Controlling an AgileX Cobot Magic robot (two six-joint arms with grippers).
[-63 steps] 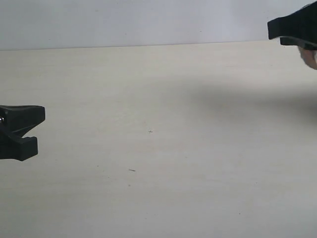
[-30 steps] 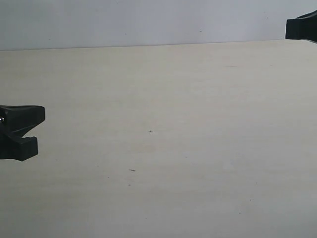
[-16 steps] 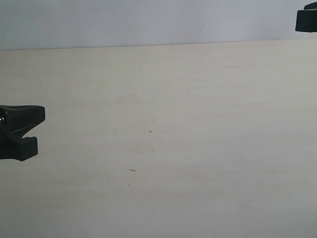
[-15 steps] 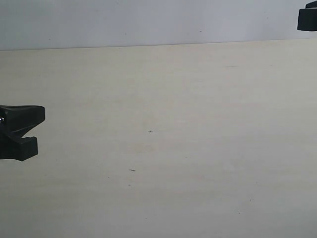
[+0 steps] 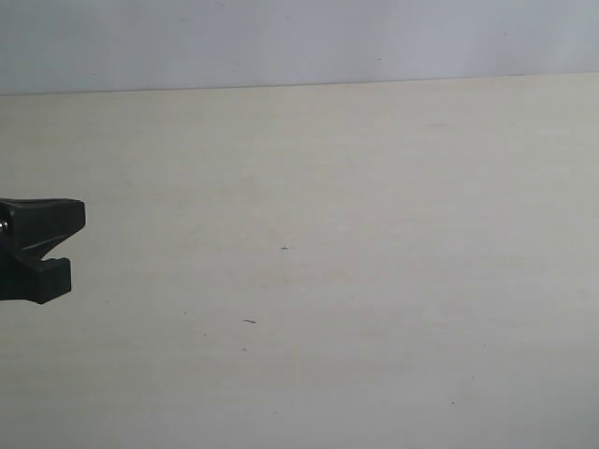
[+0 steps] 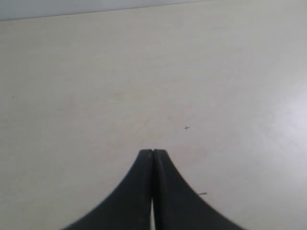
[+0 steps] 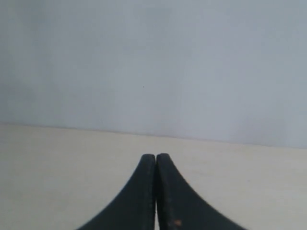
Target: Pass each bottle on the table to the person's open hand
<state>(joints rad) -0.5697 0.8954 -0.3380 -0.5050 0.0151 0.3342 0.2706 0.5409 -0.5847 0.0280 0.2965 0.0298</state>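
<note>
The pale beige table (image 5: 356, 281) fills the exterior view, and no bottle shows on it in any view. No person's hand is in view either. My left gripper (image 5: 75, 238) pokes in at the left edge of the exterior view, well above the table. In the left wrist view my left gripper (image 6: 153, 151) is shut with nothing between its black fingers, above the bare table (image 6: 96, 86). My right gripper (image 7: 156, 155) is likewise shut and empty in the right wrist view, pointing toward the table's far edge and the wall; it is outside the exterior view.
A grey-white wall (image 5: 281, 42) rises behind the table's far edge. A small cross mark (image 5: 284, 248) and a short dark speck (image 5: 249, 321) lie on the tabletop near the middle.
The right gripper has risen and slid out of the exterior view's upper right corner. The hand seen beside it earlier is gone. The left gripper has stayed still.
</note>
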